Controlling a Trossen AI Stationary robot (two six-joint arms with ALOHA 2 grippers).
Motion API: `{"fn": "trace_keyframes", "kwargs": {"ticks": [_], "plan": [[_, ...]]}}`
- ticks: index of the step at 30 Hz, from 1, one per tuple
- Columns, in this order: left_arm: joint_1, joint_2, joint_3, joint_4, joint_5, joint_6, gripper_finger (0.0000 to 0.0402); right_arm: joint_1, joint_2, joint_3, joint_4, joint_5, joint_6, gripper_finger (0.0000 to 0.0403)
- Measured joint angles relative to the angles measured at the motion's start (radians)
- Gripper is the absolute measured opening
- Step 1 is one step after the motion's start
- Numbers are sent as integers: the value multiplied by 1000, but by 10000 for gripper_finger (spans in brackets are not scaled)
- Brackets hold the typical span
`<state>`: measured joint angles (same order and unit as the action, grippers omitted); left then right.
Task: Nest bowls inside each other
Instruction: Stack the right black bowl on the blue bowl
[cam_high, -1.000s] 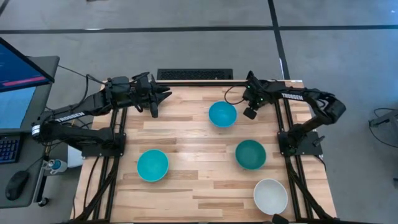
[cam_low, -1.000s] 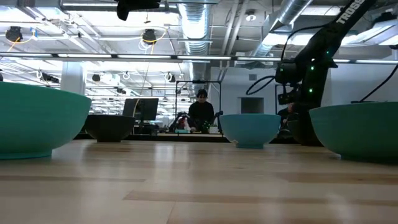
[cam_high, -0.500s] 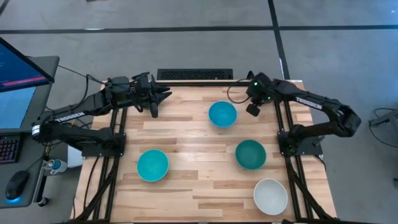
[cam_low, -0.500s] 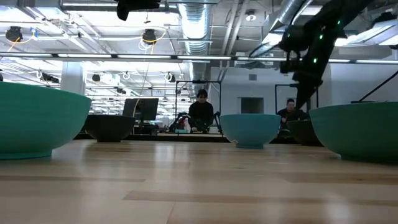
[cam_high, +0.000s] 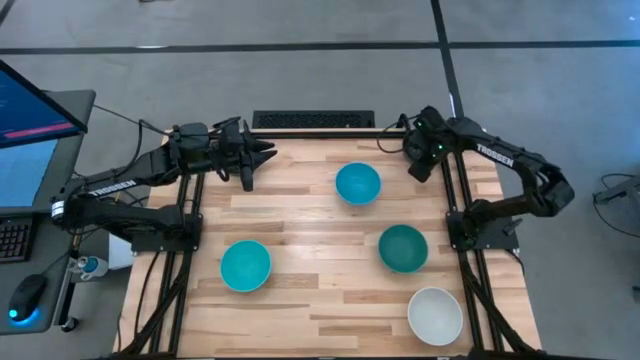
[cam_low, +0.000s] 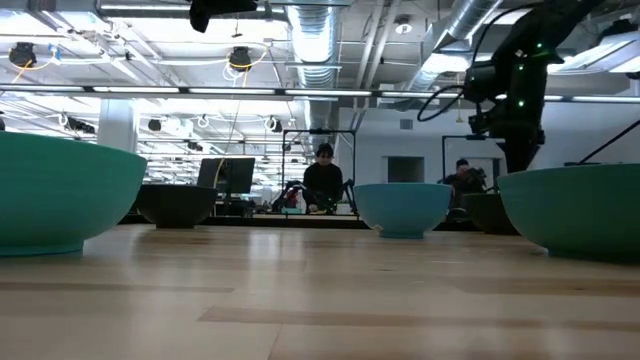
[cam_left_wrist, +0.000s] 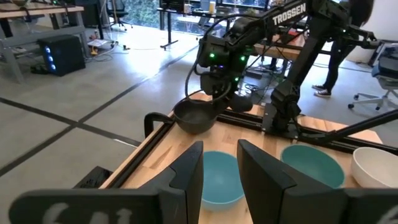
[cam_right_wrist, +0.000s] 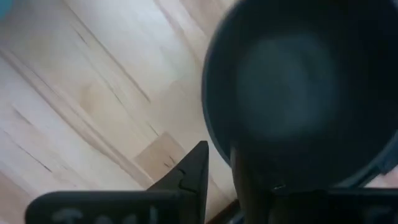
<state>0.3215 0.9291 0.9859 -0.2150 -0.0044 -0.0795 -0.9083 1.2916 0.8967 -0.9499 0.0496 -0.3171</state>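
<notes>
At the far right corner of the table (cam_high: 300, 200), a black bowl (cam_left_wrist: 194, 116) stands below the right gripper (cam_left_wrist: 214, 102), whose fingers are apart above its rim. Nearest sits the sky-blue bowl (cam_high: 357, 184), then the dark teal-green bowl (cam_high: 403, 248), the white bowl (cam_high: 435, 314) and the turquoise bowl (cam_high: 245, 265). Over the far left corner waits the left gripper (cam_high: 262, 155), fingers a little apart, holding nothing.

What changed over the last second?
The right tool swung away from the sky-blue bowl toward the table's far right corner and now sits at the rim of a black bowl, not yet gripping it. The left tool, turquoise bowl, teal-green bowl and white bowl stayed put.
</notes>
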Motion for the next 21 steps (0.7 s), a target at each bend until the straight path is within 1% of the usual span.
{"fn": "trace_keyframes", "kwargs": {"ticks": [5,11,15,21], "plan": [[0,0,0,0,11,-4,89,32,5,0,67,0,-29,93],[0,0,0,0,26,-11,89,19,11,0,66,11,-49,93],[0,0,0,0,26,-19,89,1,43,0,66,25,-57,93],[0,0,0,21,46,-40,89,9,105,0,69,23,-84,93]]}}
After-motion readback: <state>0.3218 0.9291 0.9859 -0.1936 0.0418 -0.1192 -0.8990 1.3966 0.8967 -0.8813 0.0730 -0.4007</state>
